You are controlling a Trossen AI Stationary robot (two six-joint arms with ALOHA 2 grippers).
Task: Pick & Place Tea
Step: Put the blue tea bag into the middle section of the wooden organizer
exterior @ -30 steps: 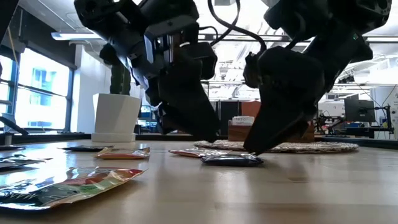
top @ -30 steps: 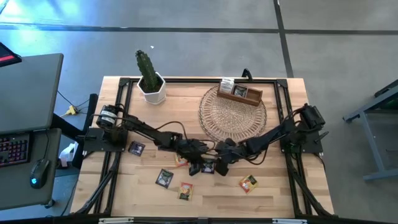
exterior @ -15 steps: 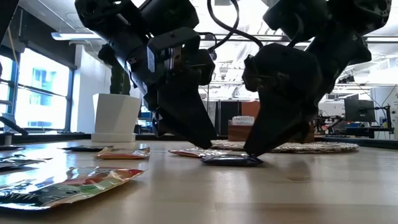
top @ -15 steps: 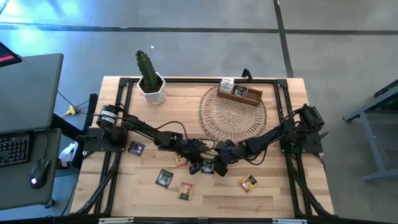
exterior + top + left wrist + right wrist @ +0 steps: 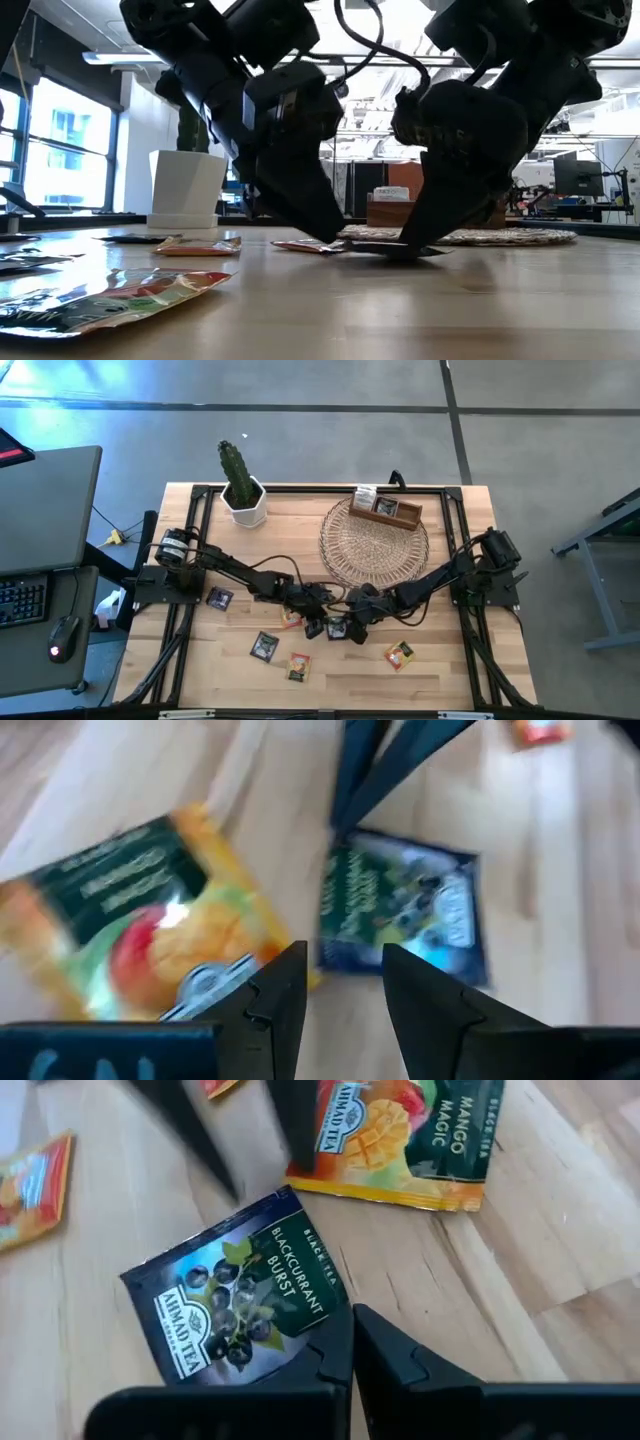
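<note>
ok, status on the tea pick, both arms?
Right gripper shut on blackcurrant sachet, its edge lifting. Left gripper open, low beside it. Mango sachet close by; nothing blocking.

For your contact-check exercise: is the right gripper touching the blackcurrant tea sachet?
Touching: in the right wrist view the right gripper pinches the blackcurrant sachet edge.

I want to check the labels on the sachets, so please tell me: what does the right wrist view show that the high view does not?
Only the right wrist view shows the print: the dark sachet reads Blackcurrant Burst, the yellow sachet Mango Magic, and the right gripper pinches the dark one's edge. Only the high view shows the cactus pot, wicker mat and wooden box. Both show the two sachets and the left gripper nearby.
</note>
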